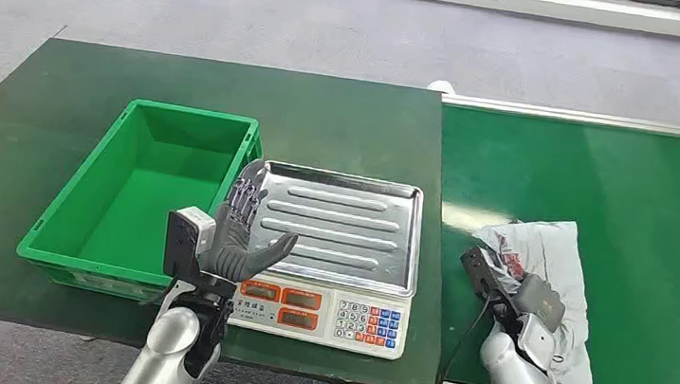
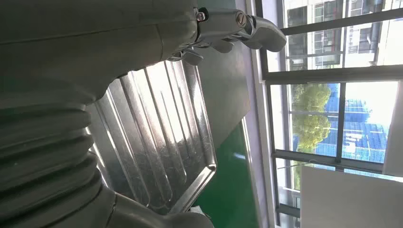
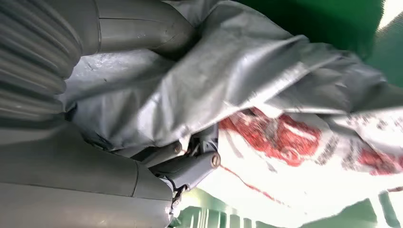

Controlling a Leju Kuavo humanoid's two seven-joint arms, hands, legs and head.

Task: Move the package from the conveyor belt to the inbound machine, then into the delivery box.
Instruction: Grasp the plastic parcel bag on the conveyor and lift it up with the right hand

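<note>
while the green crate (image 1: 141,192) sits at the far left of the dark green table (image 1: 344,116), nothing lies inside it — it looks like the delivery box, the last stop. just right of it, nearly touching, stands the scale (image 1: 334,253) with its steel tray (image 2: 161,137), presumably the inbound machine; the tray is bare. the left hand (image 1: 241,234) hovers over the tray's near left corner, fingers spread and upright, holding nothing, its thumb (image 1: 275,245) pointing toward the belt.

further right, across the seam, the package (image 1: 541,280) lies on the conveyor belt (image 1: 622,193) near its front edge: a crumpled grey-and-white poly mailer with red print. the right hand (image 1: 507,291) is on it, and the right wrist view shows fingers (image 3: 190,168) dug into folds of the film (image 3: 247,80) — it appears gripped, though how firmly i cannot tell.

judging by the wrinkles, the bag is soft, light and slick, so it will sag and may slide out of a loose pinch; a hold on bunched film near the bulk of the contents seems safest. between bag and tray the raised tray rim (image 1: 411,247) and the belt's edge could snag a drooping corner, and the left hand stands over the landing spot.
</note>
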